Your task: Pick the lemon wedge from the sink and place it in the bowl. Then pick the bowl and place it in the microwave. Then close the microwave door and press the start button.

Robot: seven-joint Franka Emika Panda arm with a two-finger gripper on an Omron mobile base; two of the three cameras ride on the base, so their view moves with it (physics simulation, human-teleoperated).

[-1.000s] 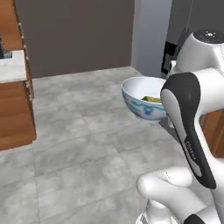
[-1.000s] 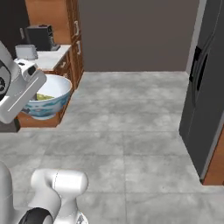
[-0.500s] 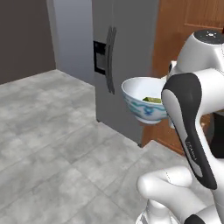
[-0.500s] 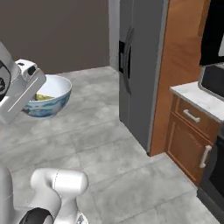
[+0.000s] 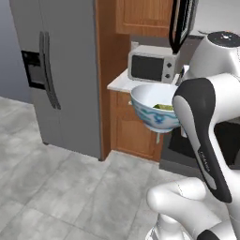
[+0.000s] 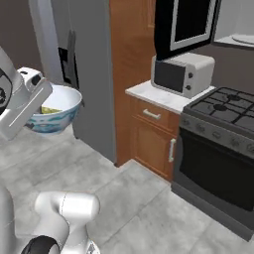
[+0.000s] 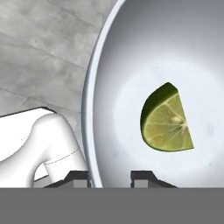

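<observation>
The white bowl (image 5: pixel 154 112) with its blue-green pattern hangs in the air in front of my arm, level. My gripper (image 7: pixel 110 176) is shut on its near rim, one fingertip (image 7: pixel 78 176) outside and one inside the wall. The yellow-green lemon wedge (image 7: pixel 167 120) lies on the pale inside of the bowl (image 6: pixel 53 110). High up at the right is the black microwave (image 6: pixel 234 22), with its light grey inside and glass plate showing. The microwave door (image 6: pixel 184 22) stands swung open toward me. The sink is out of view.
A small silver box oven (image 6: pixel 182 73) stands on a white counter (image 6: pixel 161 96) over wooden cabinets, below the microwave. A tall grey fridge (image 5: pixel 61 70) is to the left and a black stove (image 6: pixel 223 149) to the right. Grey tiled floor lies open in front.
The whole scene has swung as the base turned: from open floor, past the fridge, to the counter, stove and microwave. The bowl stays in my grip in the same spot.
</observation>
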